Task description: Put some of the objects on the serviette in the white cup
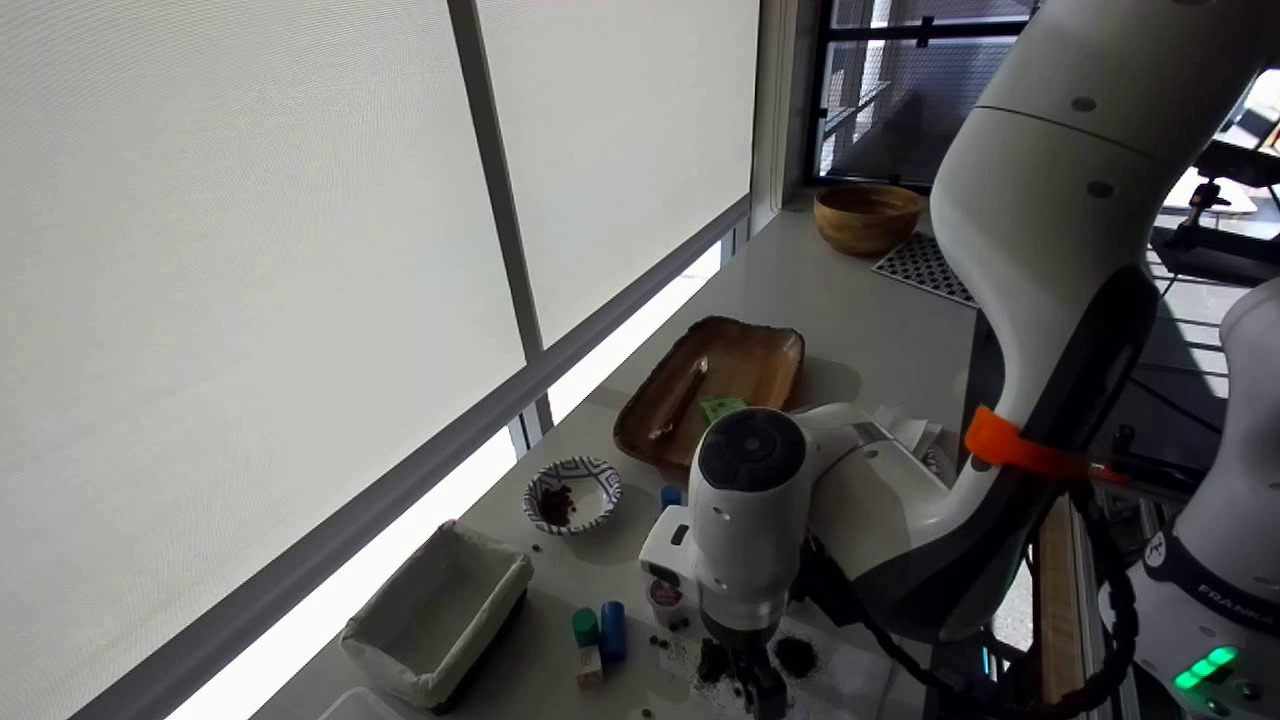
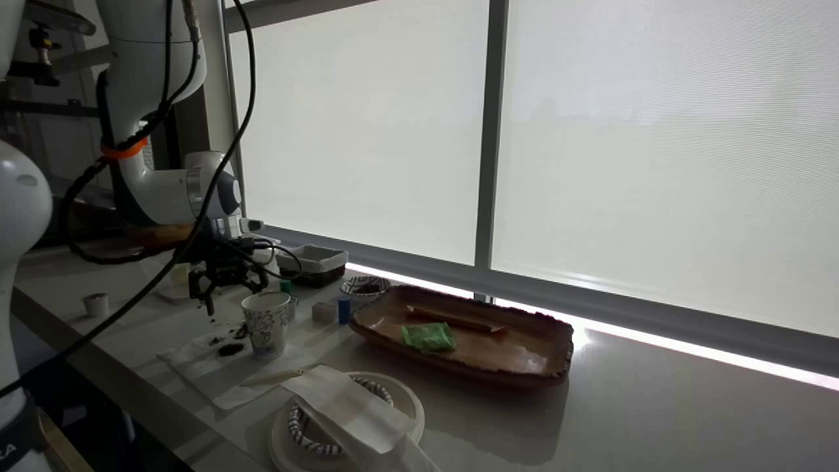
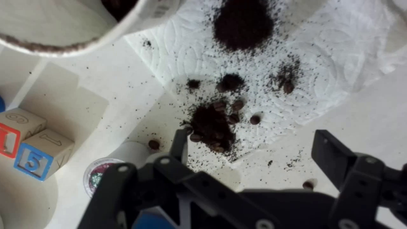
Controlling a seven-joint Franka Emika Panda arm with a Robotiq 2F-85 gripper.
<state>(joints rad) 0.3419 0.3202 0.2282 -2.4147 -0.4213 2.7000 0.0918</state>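
Note:
The serviette (image 3: pixel 181 54) is a white paper sheet on the table, also in both exterior views (image 1: pixel 850 680) (image 2: pixel 203 373). Dark ground coffee (image 3: pixel 243 25) and a pile of grounds with coffee beans (image 3: pixel 210 127) lie on it. The white cup (image 2: pixel 265 328) has a dark leaf pattern and stands upright by the serviette. In the wrist view the cup (image 3: pixel 63 25) shows at the top left with dark matter inside. My gripper (image 3: pixel 251 136) is open and empty, pointing down above the bean pile. In an exterior view the gripper (image 2: pixel 229 292) is beside the cup, higher than the table.
Letter blocks (image 3: pixel 41 152) and a small pot (image 3: pixel 127 156) lie left of the gripper. A lined basket (image 1: pixel 440 610), a patterned bowl (image 1: pixel 600 495) and a wooden tray (image 1: pixel 785 365) stand along the window. A plate (image 2: pixel 413 413) with a bowl and napkin is beyond the serviette.

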